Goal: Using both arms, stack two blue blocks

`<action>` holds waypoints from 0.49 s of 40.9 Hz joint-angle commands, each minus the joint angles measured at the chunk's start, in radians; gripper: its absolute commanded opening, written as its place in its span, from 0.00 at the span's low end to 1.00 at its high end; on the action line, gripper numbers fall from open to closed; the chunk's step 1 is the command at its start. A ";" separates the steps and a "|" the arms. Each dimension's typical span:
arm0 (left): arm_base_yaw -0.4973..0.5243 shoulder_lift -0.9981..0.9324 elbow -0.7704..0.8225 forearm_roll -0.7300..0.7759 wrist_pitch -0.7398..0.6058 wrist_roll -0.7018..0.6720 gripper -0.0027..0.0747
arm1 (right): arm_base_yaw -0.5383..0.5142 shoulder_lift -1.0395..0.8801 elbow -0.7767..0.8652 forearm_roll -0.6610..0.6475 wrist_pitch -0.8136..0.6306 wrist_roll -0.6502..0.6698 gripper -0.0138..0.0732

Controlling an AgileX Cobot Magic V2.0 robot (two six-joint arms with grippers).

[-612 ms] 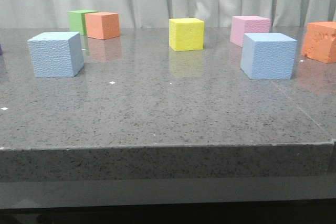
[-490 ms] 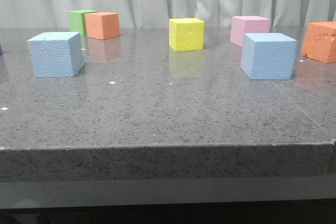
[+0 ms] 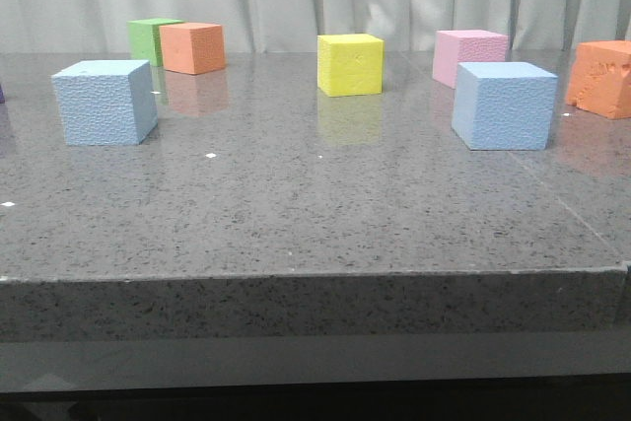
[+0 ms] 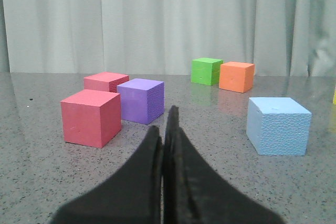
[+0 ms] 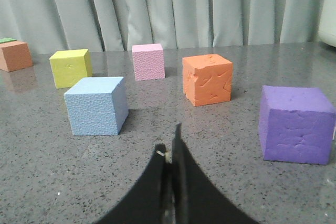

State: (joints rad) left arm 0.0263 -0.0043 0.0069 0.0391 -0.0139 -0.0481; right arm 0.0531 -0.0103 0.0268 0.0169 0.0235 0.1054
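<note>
Two light-blue foam cubes stand apart on the grey table: one at the left and one at the right. The left cube also shows in the left wrist view, ahead of my left gripper, which is shut and empty. The right cube shows in the right wrist view, ahead of my right gripper, which is shut and empty. Neither gripper shows in the front view.
A yellow cube, a pink cube, green and orange cubes stand at the back. Another orange cube is at the far right. Red cubes, a purple cube and another purple cube lie near the grippers.
</note>
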 commanded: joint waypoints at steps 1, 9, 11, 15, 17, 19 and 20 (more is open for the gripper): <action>-0.007 -0.018 0.002 -0.002 -0.079 0.000 0.01 | -0.004 -0.018 -0.005 -0.006 -0.076 0.000 0.08; -0.007 -0.018 0.002 -0.002 -0.083 0.000 0.01 | -0.004 -0.018 -0.006 -0.006 -0.117 0.000 0.08; -0.007 -0.018 0.002 -0.002 -0.085 0.000 0.01 | -0.004 -0.018 -0.006 -0.006 -0.112 0.000 0.08; -0.007 -0.018 0.000 -0.002 -0.101 0.000 0.01 | -0.004 -0.018 -0.006 -0.006 -0.124 0.000 0.08; -0.007 -0.018 -0.004 -0.002 -0.112 0.000 0.01 | -0.004 -0.018 -0.010 -0.006 -0.128 0.000 0.08; -0.007 -0.018 -0.019 -0.004 -0.115 0.000 0.01 | -0.004 -0.018 -0.025 -0.006 -0.121 0.000 0.08; -0.007 -0.018 -0.033 -0.004 -0.113 0.000 0.01 | -0.004 -0.018 -0.040 -0.006 -0.112 0.000 0.08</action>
State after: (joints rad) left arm 0.0263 -0.0043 0.0044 0.0391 -0.0362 -0.0481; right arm 0.0531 -0.0103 0.0268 0.0169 -0.0115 0.1054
